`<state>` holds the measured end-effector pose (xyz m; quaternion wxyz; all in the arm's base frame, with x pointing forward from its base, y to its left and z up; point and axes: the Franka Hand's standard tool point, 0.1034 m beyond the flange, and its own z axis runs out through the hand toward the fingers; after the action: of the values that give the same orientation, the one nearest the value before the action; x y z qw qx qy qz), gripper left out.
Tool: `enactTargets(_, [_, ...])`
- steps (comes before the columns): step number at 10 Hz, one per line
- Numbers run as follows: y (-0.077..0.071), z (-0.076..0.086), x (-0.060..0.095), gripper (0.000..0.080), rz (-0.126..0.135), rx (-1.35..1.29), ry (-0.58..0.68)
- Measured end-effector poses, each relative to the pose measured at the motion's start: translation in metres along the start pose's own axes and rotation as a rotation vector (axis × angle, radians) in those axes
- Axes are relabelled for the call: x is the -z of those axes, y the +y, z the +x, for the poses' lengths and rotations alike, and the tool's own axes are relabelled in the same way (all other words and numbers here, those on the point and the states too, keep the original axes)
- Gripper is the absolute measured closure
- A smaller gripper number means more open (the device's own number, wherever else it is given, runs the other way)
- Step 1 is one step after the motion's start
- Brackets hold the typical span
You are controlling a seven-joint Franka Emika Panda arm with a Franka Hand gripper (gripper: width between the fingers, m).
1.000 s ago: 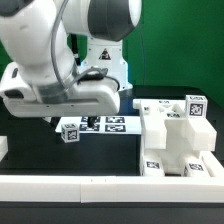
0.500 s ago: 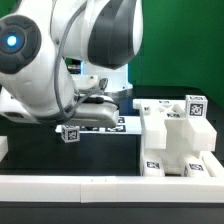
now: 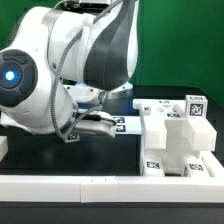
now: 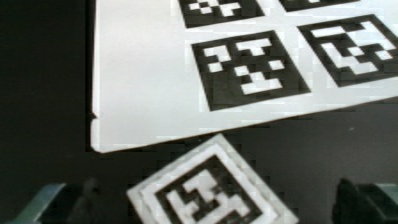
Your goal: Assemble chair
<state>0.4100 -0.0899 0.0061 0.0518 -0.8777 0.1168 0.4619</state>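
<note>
1. Fingers (image 4: 54, 203) of the gripper (image 4: 210, 205) are standing spread apart at either side, grasping nothing.
2. Block (image 4: 205, 187), a small tagged white chair part, is lying between the open jaws, tilted, touching neither one.
3. Marker board (image 4: 160, 70) is lying just beyond the block, its tags facing up.
4. Chair (image 3: 178, 140) is sitting well away from the jaws, toward the exterior view's right, as a stack of chunky white slabs.
5. Arm (image 3: 60, 75) is hiding the gripper in the exterior view.
</note>
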Motion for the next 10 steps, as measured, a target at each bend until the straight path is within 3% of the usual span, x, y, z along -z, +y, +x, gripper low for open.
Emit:
enactTargets(2, [0.000,0.000,0.000,0.0160,0.001,0.000,0.001])
enactTargets(3, [0.001,0.000,0.000,0.0363,0.001,-0.001,0.001])
enactTargets(4, [0.001,0.000,0.000,0.0418,0.001,-0.001,0.001])
enactTargets(9, [0.001,0.000,0.002,0.0418,0.003,-0.002,0.004])
enactTargets(10, [-0.004,-0.007,0.014,0.0418,0.010,-0.001,0.019])
